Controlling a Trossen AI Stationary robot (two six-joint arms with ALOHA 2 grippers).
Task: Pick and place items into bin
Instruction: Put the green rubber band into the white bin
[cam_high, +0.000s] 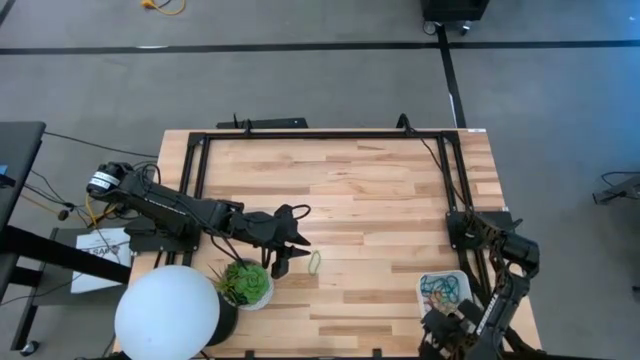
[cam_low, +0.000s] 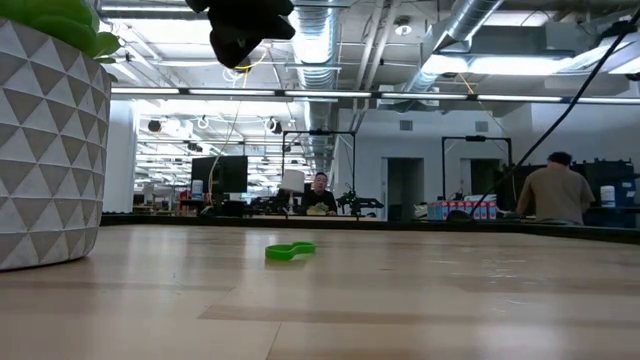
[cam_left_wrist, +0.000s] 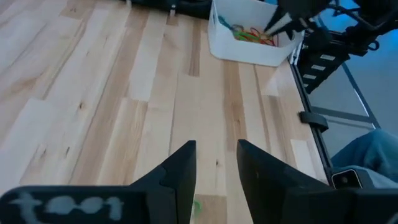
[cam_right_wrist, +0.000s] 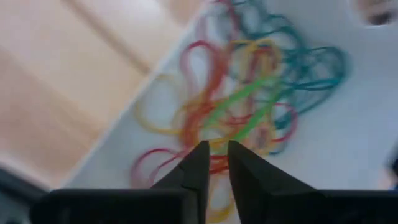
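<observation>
A single green rubber band (cam_high: 314, 262) lies flat on the wooden tabletop (cam_high: 360, 200), a pinched oval with its long axis running from the tabletop's near edge toward its far edge in the high view. The left claw (cam_high: 281, 262) hangs well above and beside it, not touching, its fingers parted and pointing down; the left arm reaches in from the left side, passing a potted plant (cam_high: 246, 283) and a white round lamp (cam_high: 167, 311). Toward the right near corner, the white bin (cam_high: 444, 291) holds a tangle of red, yellow, green and teal bands (cam_right_wrist: 249, 106). The right claw (cam_right_wrist: 213, 163) hovers over that pile, its tips slightly apart and gripping nothing. White lettering shows on the right arm.
</observation>
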